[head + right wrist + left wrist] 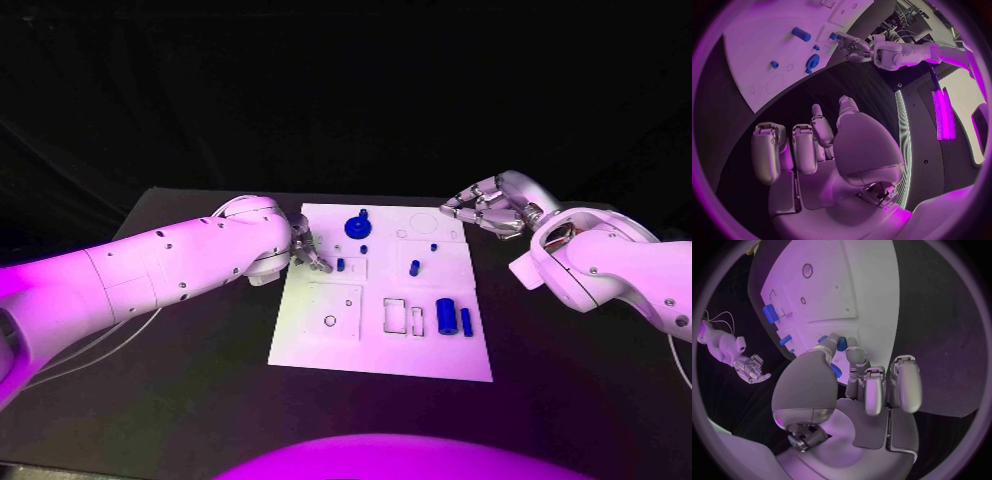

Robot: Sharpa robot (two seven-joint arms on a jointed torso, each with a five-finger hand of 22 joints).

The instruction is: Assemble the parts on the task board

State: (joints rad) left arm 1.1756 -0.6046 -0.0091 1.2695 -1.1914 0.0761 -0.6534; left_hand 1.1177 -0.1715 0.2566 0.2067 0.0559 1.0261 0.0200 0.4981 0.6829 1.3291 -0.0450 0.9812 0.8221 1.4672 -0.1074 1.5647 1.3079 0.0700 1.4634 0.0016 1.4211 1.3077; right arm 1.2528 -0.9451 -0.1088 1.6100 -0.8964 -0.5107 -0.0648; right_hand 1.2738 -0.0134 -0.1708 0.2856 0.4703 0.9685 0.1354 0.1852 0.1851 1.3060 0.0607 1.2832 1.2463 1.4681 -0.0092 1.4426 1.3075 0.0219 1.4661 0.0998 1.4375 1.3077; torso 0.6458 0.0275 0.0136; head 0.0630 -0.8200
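1. Desk (pixel 188 380): a flat black top with a matte finish; it carries the white board (pixel 433 345) at its middle.
2. Board: a flat rectangular plate with shallow cut-out recesses, square, slot-shaped and round. Several recesses stand empty.
3. Blue parts on the board: a gear-shaped piece (pixel 359 226) near the far edge, a small peg (pixel 414 267) near the centre, a thick cylinder (pixel 447 316) and a thin bar (pixel 466 321) side by side toward the near right.
4. Left hand (pixel 306 252): placed at the left edge of the board, with the white forearm lying over the desk beside it. The left wrist view shows its fingertips (pixel 856 356) closed around a small blue piece (pixel 841 344) just above the board surface. The thumb covers part of this piece, so its full shape cannot be told.
5. Right hand (pixel 488 208): held over the desk beyond the far right corner of the board, apart from every part. Its fingers are spread and loosely curved, and it holds nothing.
6. Both hands are silver metal with rounded, smooth finger segments; both arms have glossy white shells.
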